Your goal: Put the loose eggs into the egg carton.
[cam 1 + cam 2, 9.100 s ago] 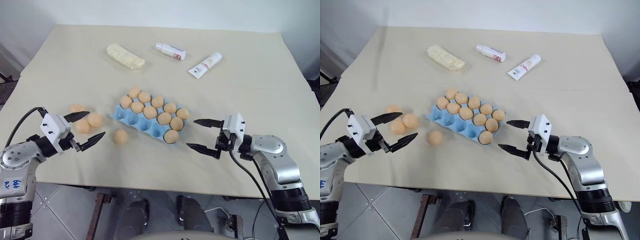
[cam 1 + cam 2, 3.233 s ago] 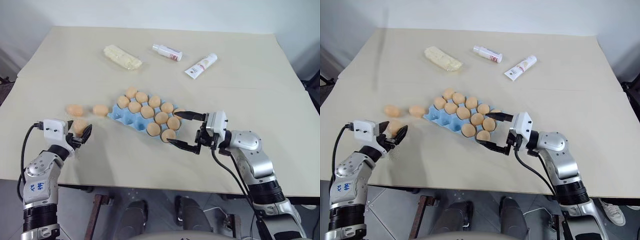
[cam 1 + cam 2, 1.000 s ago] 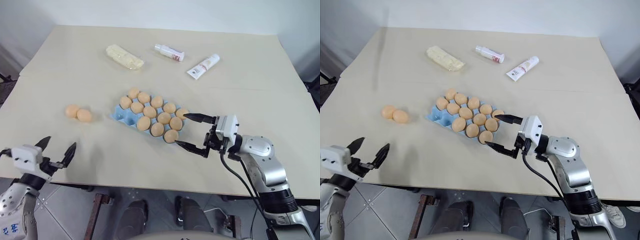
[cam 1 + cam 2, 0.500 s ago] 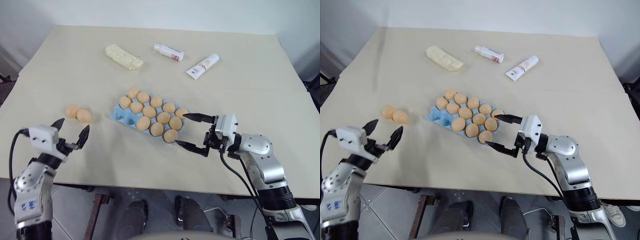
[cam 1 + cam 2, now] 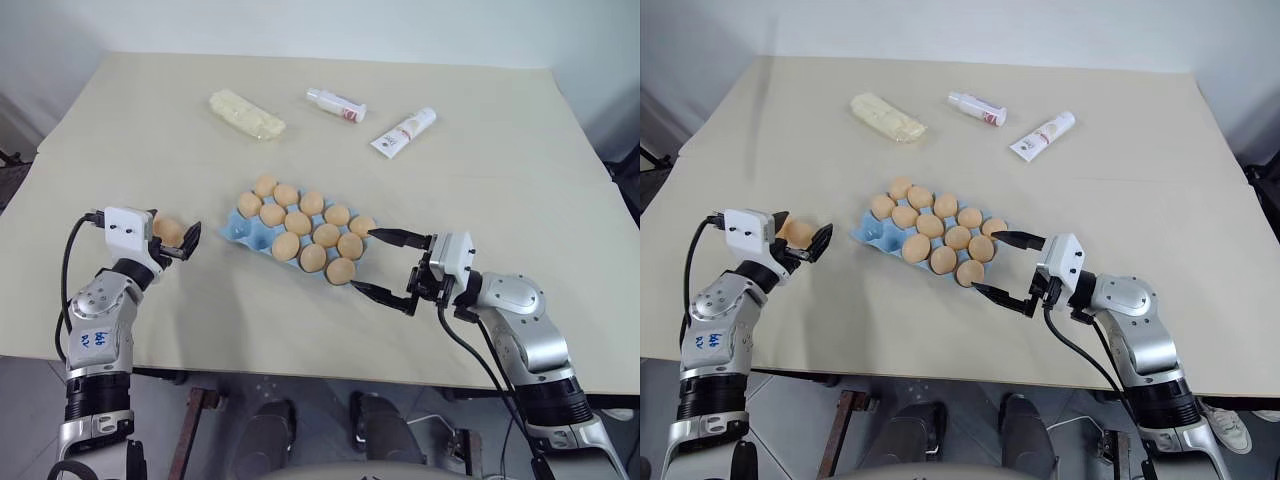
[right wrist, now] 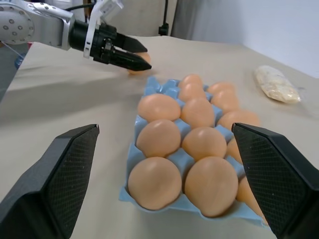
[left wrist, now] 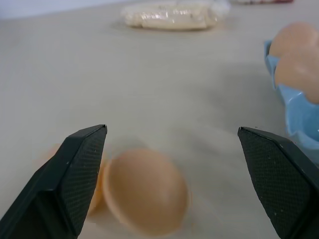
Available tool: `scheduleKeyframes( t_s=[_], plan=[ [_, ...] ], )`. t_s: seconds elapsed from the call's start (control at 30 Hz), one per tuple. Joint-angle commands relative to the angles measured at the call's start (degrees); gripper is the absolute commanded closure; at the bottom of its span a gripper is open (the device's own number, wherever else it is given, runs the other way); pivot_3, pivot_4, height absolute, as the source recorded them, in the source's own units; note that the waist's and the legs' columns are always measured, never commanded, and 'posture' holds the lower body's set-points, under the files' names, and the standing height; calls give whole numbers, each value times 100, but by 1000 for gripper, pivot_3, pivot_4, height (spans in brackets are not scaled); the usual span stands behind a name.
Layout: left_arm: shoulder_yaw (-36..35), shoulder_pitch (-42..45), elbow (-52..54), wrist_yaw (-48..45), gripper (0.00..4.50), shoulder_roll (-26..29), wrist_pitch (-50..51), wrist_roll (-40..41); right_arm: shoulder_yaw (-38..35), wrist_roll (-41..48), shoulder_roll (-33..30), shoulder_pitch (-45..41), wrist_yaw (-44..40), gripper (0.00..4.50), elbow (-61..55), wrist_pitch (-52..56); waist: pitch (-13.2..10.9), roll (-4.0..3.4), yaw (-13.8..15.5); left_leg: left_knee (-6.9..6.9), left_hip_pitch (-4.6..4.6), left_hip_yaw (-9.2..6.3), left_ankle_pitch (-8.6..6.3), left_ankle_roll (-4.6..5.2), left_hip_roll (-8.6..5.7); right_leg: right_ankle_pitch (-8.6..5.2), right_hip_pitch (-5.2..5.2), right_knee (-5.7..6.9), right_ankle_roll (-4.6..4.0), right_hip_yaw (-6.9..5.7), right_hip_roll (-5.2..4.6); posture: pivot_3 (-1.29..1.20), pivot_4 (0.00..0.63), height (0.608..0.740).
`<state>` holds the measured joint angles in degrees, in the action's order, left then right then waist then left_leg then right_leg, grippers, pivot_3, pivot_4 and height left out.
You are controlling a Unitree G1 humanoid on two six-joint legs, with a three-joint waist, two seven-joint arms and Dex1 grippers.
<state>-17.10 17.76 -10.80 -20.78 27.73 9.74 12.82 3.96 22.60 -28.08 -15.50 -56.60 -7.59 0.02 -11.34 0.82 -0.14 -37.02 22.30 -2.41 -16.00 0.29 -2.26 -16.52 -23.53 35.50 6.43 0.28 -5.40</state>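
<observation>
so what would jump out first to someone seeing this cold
Probably the light blue egg carton in the middle of the table, nearly full of tan eggs, with empty cups only at its left end. Next, the left gripper, open, reaching around the loose eggs lying on the table left of the carton, while the right gripper hangs open at the carton's right end.

I see a beige surface [image 5: 500,180]. On it: the egg carton [image 5: 243,228] near centre, loose eggs [image 5: 168,231] to its left, a pale wrapped block [image 5: 246,113] at the back just left of centre, a small bottle [image 5: 336,103] and a tube [image 5: 403,132] to the right of the block.
</observation>
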Motion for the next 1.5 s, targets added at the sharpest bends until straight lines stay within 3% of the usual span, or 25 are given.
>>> scheduleKeyframes(
  t_s=[0.03, 0.37, 0.47, 0.67, 0.73, 0.93, 1.2, 1.4, 1.5],
  plan=[
    [38, 147, -48, -28, 20, 24, -44, -12, -76, 24, 49, -30, 71, 0, -205, -80, 0, 0, 3, 2, 0, 0, 0, -1, 0, 0, 0, 0, 0, -1, 0, 0, 150, 740],
    [110, 110, -128, 55, 20, 49, 80, -72, -80, -18, 84, -83, 115, 0, -162, -100, 0, 0, 8, -2, 0, -1, 2, -3, 0, 0, -1, 5, 0, 0, 0, 0, 150, 740],
    [95, 83, -115, 38, 653, 36, 75, -45, -75, -30, 106, -86, 115, 0, -143, -105, 0, 0, 8, -1, 0, -1, 2, -4, 0, 0, -1, 5, 0, 1, 0, 0, 150, 740],
    [130, 59, -113, -49, 2555, 21, 73, -40, -60, -49, 137, -121, 117, 0, -105, -105, 0, 0, 8, -1, 0, -1, 2, -4, 0, 0, -1, 4, 0, 1, 0, 0, 150, 740],
    [108, 70, -108, -83, 2876, -5, 15, 4, -66, -53, 143, -133, 119, 0, -94, -109, 0, 0, 8, -1, 0, -1, 2, -4, 0, 0, -1, 4, 0, 1, 0, 0, 150, 740],
    [65, 185, 599, -982, 2876, -181, -545, 792, -104, -67, 134, -101, 151, 0, -124, -108, 0, 0, 10, -1, 2, -2, 2, -5, 0, 0, -1, 1, 0, 2, -3, 0, 150, 740],
    [1100, 703, 543, -1881, 2876, -302, -687, 531, -500, -45, -151, 213, 295, 0, -318, -79, 0, 0, 35, -4, 2, -1, 4, 0, -7, 1, 5, -1, 2, 3, -4, 0, 150, 740],
    [1369, 943, -69, -2096, 2876, -310, -923, 275, -628, -53, -202, 456, 508, 0, -566, -29, 0, 0, -15, 3, -3, 11, 6, -3, -1, 2, 0, 4, 3, -1, 7, 0, 150, 740],
    [1255, 974, -216, -2164, 1978, -286, -969, 371, -603, -56, -162, 535, 650, 0, -716, 0, 0, 0, 1, 0, -4, 14, 7, -5, 2, 2, -4, 10, 3, -3, 9, 0, 150, 740]
  ],
)
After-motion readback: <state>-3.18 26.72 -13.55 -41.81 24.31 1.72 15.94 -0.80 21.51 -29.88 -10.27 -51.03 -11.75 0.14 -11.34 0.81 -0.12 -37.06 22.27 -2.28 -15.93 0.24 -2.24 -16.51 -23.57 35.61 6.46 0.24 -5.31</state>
